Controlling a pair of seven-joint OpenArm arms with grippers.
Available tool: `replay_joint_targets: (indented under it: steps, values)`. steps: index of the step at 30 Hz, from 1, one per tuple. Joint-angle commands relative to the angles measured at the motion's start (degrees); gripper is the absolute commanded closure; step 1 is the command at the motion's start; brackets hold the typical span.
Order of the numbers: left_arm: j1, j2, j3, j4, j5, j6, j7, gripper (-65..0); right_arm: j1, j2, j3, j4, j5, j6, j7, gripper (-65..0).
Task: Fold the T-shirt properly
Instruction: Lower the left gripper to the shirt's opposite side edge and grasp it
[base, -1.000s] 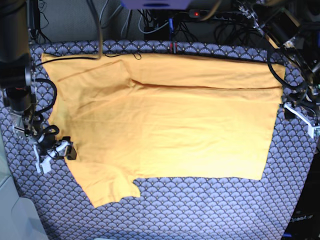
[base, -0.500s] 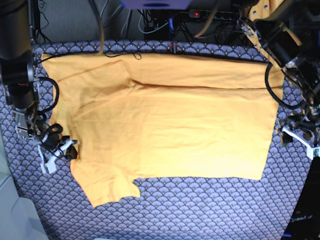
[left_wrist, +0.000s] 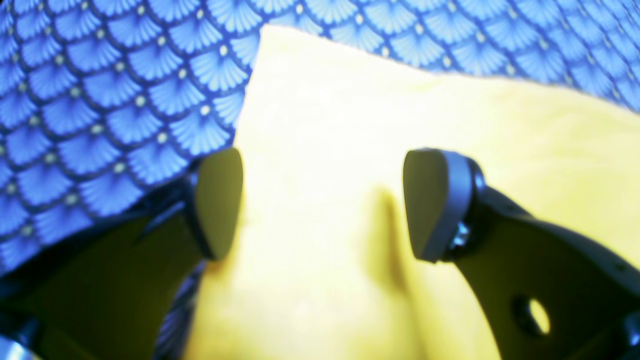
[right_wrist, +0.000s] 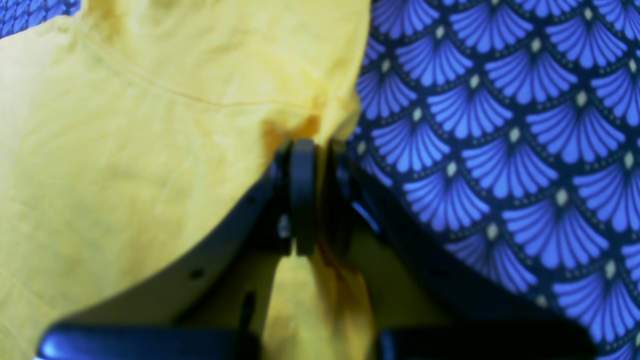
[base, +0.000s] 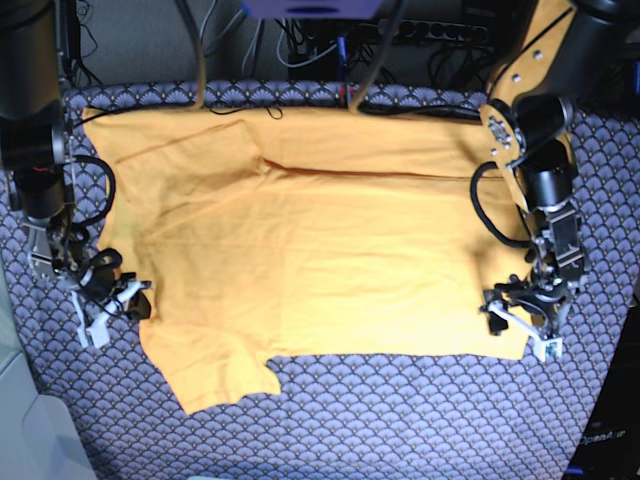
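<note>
Right wrist | jaws hide pinched T-shirt edge | left wrist blurred

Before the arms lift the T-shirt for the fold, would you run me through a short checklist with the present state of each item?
1. Right gripper shut on the T-shirt edge: ok.
2. Left gripper over the shirt's near corner: ok.
3. Left gripper shut on fabric: not ok, jaws open with cloth between the fingertips.
4. Shirt lying flat on the patterned cloth: mostly ok, the far side is folded over.
5. Both layers caught in the right grip: cannot tell.
</note>
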Motion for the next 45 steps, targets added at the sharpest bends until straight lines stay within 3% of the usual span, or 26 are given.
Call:
replay_joint_targets:
  steps: [1,10,20,30,32,34,39,45]
  values:
    - [-2.85,-1.12,0.1,-1.59,-0.31,0.75,-2.66,-48.6,1.88,1.02,0.06,0.87,0.68,0.82,1.44,-4.0]
    - [-5.58,-3.67,0.19,-12.05,-0.22,4.35,-10.83,-48.6,1.79,1.64,-0.03,0.87,0.59,0.82,1.44,-4.0]
    - [-5.93,-3.84,0.19,-16.97,-0.22,6.55,-14.79,-48.6,1.88,1.73,-0.03,0.87,0.59,0.82,1.44,-4.0]
    - [-5.93,-4.81,0.19,-21.81,-0.22,6.02,-18.13,-47.9,1.7,2.34,-0.12,0.87,0.59,0.82,1.44,-4.0]
    - [-5.75,-4.81,0.19,-21.81,-0.22,5.93,-17.96,-44.4,1.7,2.43,-0.12,0.87,0.59,0.82,1.44,-4.0]
    - [-5.58,-4.81,0.19,-21.81,-0.22,5.93,-17.87,-35.4,1.7,2.52,-0.12,0.87,0.59,0.82,1.44,-4.0]
    - [-5.58,-4.9,0.19,-21.46,-0.22,6.37,-17.69,-1.5,1.61,2.78,-0.12,0.87,0.59,0.82,1.36,-4.0]
    - [-5.67,-5.16,0.1,-16.18,-0.48,6.11,-9.52,0.0,1.44,2.78,-0.03,0.87,0.59,0.82,1.27,-4.0]
